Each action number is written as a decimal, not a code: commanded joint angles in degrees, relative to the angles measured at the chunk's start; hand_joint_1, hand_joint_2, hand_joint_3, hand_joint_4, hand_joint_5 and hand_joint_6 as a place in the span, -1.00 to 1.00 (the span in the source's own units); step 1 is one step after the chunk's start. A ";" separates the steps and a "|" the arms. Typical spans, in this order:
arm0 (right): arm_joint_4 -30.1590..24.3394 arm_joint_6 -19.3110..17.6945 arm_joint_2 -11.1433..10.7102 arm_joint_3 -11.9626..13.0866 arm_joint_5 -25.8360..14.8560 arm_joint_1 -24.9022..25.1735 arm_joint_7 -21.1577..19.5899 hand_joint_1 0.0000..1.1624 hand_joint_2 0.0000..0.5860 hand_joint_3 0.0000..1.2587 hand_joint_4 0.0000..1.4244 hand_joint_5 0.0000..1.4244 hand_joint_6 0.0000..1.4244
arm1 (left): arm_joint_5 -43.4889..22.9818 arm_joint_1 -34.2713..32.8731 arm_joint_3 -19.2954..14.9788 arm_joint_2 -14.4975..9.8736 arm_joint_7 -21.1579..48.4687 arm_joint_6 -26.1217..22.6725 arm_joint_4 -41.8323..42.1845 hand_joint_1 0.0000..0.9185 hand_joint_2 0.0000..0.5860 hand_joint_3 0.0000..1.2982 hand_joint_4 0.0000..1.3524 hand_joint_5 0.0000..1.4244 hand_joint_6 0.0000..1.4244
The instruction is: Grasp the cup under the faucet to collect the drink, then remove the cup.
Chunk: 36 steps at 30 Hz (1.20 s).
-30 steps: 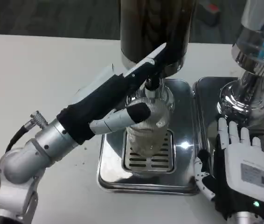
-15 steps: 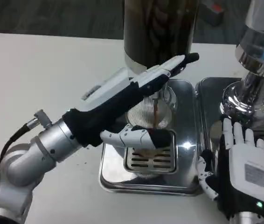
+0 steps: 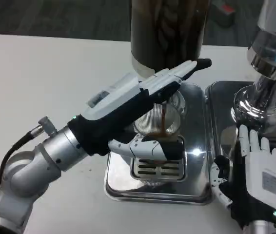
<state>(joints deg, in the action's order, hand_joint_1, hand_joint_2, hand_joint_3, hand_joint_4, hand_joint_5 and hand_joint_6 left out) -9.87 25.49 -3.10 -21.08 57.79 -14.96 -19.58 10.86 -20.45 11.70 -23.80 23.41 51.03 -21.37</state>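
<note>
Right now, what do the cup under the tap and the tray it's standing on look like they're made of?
The cup looks like clear ribbed plastic, possibly glass: fine vertical ridges show, and the brown drink and the grate are visible through its wall. The drip tray looks like polished metal, likely stainless steel: mirror-bright, with sharp white glints and a slotted grate.

One clear ribbed cup (image 3: 156, 127), two drink dispensers (image 3: 168, 34) (image 3: 270, 63), two steel drip trays (image 3: 128, 187) (image 3: 215, 105), two hands (image 3: 143, 100) (image 3: 262, 183).
</note>
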 commanded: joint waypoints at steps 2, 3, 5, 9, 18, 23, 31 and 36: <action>-2.70 -6.74 -1.51 2.76 -8.73 -0.57 1.18 -0.32 0.64 -1.00 -1.00 -1.00 -1.00 | 2.81 0.27 2.90 -0.49 0.93 1.00 0.33 -1.00 -0.66 -1.00 -1.00 -0.94 -0.95; -2.74 -7.65 -2.05 2.73 -8.96 -0.55 0.94 -0.32 0.62 -1.00 -1.00 -1.00 -1.00 | 2.78 0.25 3.02 -0.47 0.83 0.86 0.35 -1.00 -0.66 -1.00 -1.00 -0.94 -0.95; -2.82 -9.79 -3.10 3.00 -10.40 -0.30 1.55 -0.31 0.53 -1.00 -1.00 -1.00 -1.00 | 2.67 0.26 3.28 -0.44 0.68 0.79 0.32 -1.00 -0.66 -1.00 -1.00 -0.94 -0.95; -2.27 -13.61 -4.06 4.52 -15.99 0.29 3.78 -0.29 0.30 -1.00 -1.00 -1.00 -0.98 | 2.53 0.54 3.73 -0.46 0.55 0.85 0.27 -1.00 -0.65 -1.00 -1.00 -0.94 -0.95; 1.14 -21.67 -5.78 7.47 -26.90 2.13 8.34 0.09 -0.24 -1.00 -1.00 -1.00 -0.98 | 2.60 0.51 4.03 -0.49 0.33 1.17 -0.03 -1.00 -0.64 -1.00 -1.00 -0.94 -0.94; 3.89 -24.33 -5.54 8.53 -33.36 4.45 11.93 0.18 -0.37 -1.00 -1.00 -1.00 -0.98 | 2.73 0.20 3.78 -0.53 -0.26 0.94 -0.44 -1.00 -0.64 -1.00 -1.00 -0.94 -0.94; 8.84 -28.63 -3.19 9.01 -38.84 7.16 12.48 0.21 -0.41 -1.00 -1.00 -1.00 -0.92 | 2.73 -0.19 3.25 -0.84 -0.95 0.61 -0.79 -1.00 -0.64 -1.00 -1.00 -0.94 -0.94; 11.08 -30.23 -2.63 9.23 -39.90 8.20 12.40 0.21 -0.42 -1.00 -1.00 -1.00 -0.92 | 2.78 -0.20 3.10 -0.91 -1.12 0.47 -0.98 -1.00 -0.64 -1.00 -1.00 -0.94 -0.94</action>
<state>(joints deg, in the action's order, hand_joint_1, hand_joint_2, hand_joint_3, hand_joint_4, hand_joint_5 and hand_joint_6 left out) 0.01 -3.20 -6.14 -12.19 18.57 -7.53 -7.31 11.67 -20.67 12.97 -24.52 20.87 51.09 -21.50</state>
